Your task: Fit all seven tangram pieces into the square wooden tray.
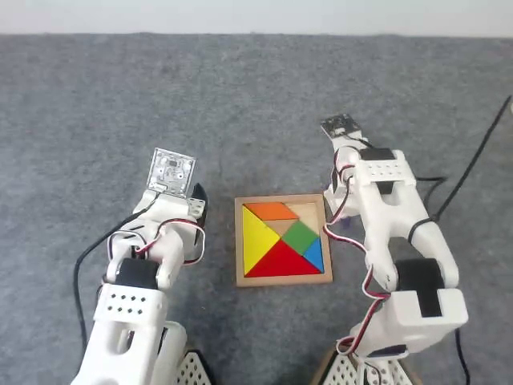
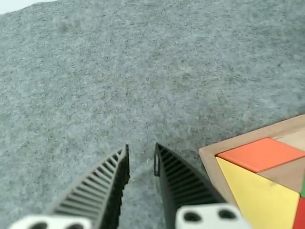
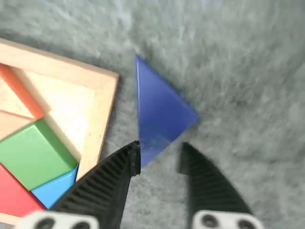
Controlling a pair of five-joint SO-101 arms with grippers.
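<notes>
The square wooden tray (image 1: 240, 241) lies between the two arms. It holds an orange piece (image 1: 271, 211), a yellow triangle (image 1: 256, 237), a red triangle (image 1: 284, 261), a green square (image 1: 300, 237), a light blue triangle (image 1: 315, 256) and a tan piece (image 1: 281, 227). Its far right corner (image 1: 308, 212) is bare wood. A dark blue triangle (image 3: 159, 112) lies on the carpet just outside the tray's rim (image 3: 102, 129). My right gripper (image 3: 159, 157) is open, with its fingers on either side of that triangle's near corner. My left gripper (image 2: 141, 162) hovers narrowly open over carpet to the left of the tray (image 2: 209, 155).
Grey carpet (image 1: 240, 104) covers the whole table. Black cables (image 1: 473, 160) trail off at the right behind the right arm. Both arm bases stand at the near edge.
</notes>
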